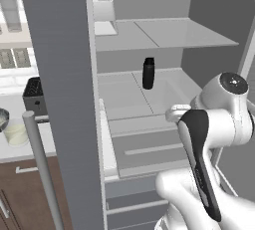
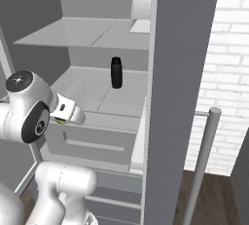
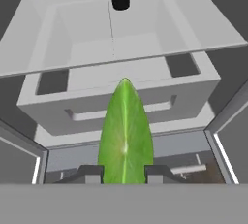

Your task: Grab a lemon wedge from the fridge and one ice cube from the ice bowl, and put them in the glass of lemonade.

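In the hand view the gripper (image 3: 124, 172) is clenched on the lemon wedge (image 3: 126, 136), a green leaf-shaped sliver standing up from between the two dark fingertips (image 3: 91, 173) at 6 o'clock, its point reaching toward the fridge (image 3: 116, 92) drawer front at the centre. The wedge looks light, small and probably slick and soft-fleshed, so a moderate pinch across its thick middle, as now, seems safest; squeezing harder could squash it or pop it out. The right base view adds a speck of yellow-green at the hand, at about 9 o'clock, outside the open fridge, and a dark bottle (image 2: 116, 72) on the middle shelf at 12 o'clock. The left base view alone shows the counter at 9 o'clock with a dark toaster (image 1: 35, 96).
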Robot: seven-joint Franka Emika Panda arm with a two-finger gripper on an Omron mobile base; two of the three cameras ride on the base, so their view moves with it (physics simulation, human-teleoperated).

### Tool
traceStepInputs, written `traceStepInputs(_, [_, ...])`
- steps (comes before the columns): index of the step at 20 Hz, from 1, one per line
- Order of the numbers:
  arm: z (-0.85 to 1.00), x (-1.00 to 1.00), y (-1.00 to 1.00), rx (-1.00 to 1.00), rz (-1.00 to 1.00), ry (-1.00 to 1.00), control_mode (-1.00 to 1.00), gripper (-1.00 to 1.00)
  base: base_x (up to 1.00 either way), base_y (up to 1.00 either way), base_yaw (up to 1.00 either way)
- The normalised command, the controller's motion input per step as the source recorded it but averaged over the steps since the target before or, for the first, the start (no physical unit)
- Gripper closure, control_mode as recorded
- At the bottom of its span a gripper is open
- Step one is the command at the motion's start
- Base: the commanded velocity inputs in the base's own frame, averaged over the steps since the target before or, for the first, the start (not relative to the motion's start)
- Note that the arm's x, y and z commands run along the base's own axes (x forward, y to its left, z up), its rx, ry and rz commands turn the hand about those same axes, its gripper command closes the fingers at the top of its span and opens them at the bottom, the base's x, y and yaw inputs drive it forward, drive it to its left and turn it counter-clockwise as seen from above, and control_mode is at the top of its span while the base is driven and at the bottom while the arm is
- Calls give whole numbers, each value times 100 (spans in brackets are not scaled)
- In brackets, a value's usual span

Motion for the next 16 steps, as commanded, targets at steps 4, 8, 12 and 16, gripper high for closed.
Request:
traceStepInputs(4, [-23, -29, -3, 0, -6, 10, -100, 100, 0, 0, 0])
traceStepInputs(8, [-1, -2, 0, 0, -1, 3, -100, 100, 0, 0, 0])
traceStepInputs(12, [0, 0, 0, 0, 0, 0, -100, 100, 0, 0, 0])
traceStepInputs(16, [0, -4, 0, 0, 0, 0, 100, 100, -60, 0, 0])
